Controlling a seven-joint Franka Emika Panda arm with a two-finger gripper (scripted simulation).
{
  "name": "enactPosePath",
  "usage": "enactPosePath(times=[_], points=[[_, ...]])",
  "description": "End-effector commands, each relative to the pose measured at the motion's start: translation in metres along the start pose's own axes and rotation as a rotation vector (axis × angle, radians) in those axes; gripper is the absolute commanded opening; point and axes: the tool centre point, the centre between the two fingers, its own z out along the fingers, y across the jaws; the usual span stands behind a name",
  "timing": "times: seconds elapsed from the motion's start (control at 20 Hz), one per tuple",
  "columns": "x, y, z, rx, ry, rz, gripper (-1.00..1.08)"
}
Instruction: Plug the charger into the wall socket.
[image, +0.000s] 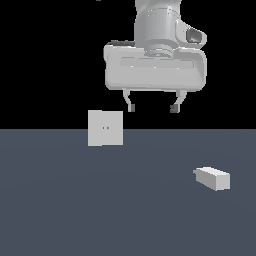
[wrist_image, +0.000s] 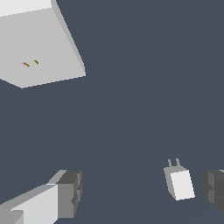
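Above the floor (image: 75, 200), the tool (image: 152, 108) hangs downward, fingers spread, empty.

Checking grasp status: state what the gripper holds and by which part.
Nothing is held. The gripper is open, above the floor; the charger lies apart.

The supporting surface was a flat, uniform dark grey-blue floor (image: 100, 210). Only the charger rested directly on it. The wall socket (image: 105, 128), a white square plate with two yellowish dots at centre, stood upright above the floor, below the gripper (image: 152, 107) and off one fingertip. The charger (image: 212, 178), a small white block, lay flat, below and beyond the other fingertip, well apart from the socket.
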Motion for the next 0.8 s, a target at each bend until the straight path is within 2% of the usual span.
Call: enactPosePath(times=[0.0,0.75], points=[[-0.010,0.011,0.007,0.002,0.023,-0.018,1.00],[-0.049,0.064,0.048,0.019,0.134,-0.109,1.00]])
